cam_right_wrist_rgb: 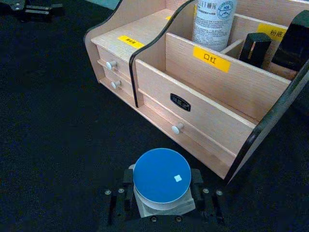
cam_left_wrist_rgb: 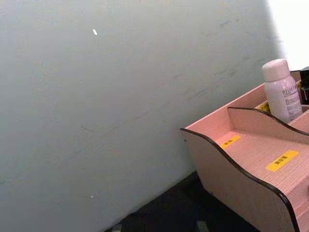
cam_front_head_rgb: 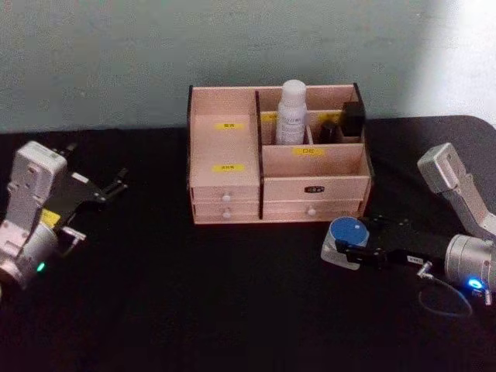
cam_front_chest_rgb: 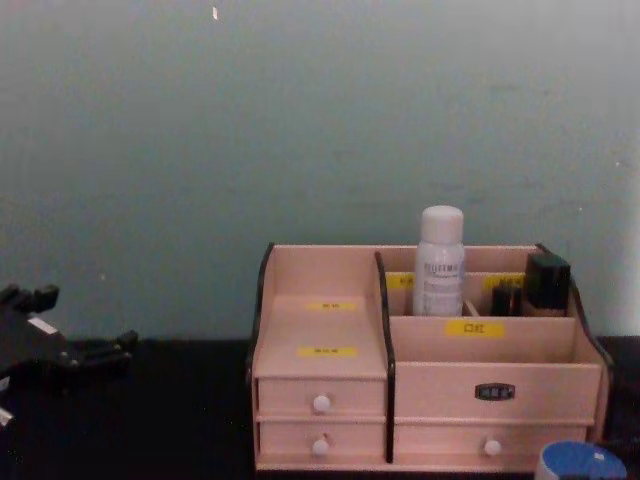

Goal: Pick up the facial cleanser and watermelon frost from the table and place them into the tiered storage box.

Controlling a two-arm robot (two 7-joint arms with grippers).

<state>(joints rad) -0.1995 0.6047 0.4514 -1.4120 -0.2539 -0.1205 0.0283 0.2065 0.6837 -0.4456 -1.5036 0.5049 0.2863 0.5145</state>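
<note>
The facial cleanser [cam_front_head_rgb: 291, 112] [cam_front_chest_rgb: 439, 262] [cam_right_wrist_rgb: 212, 21] [cam_left_wrist_rgb: 282, 92] stands upright in a back compartment of the tiered storage box [cam_front_head_rgb: 225, 155] [cam_front_chest_rgb: 320, 330] [cam_right_wrist_rgb: 212, 92] [cam_left_wrist_rgb: 231, 179]. The watermelon frost [cam_front_head_rgb: 347, 235] [cam_right_wrist_rgb: 161, 175] [cam_front_chest_rgb: 582, 462], blue lid up, sits low in front of the box's right drawers. My right gripper [cam_front_head_rgb: 345, 246] [cam_right_wrist_rgb: 161, 193] is shut on it, a finger against each side of the jar. Far to the left of the box, my left gripper [cam_front_head_rgb: 116, 182] [cam_front_chest_rgb: 80, 345] hangs open and holds nothing.
Small dark bottles [cam_front_head_rgb: 353, 118] [cam_right_wrist_rgb: 253, 48] [cam_front_chest_rgb: 547, 280] stand in the box's back right compartments beside the cleanser. The box's front right and left compartments hold nothing. The black table [cam_front_head_rgb: 194, 294] spreads in front of the box, with a pale wall close behind it.
</note>
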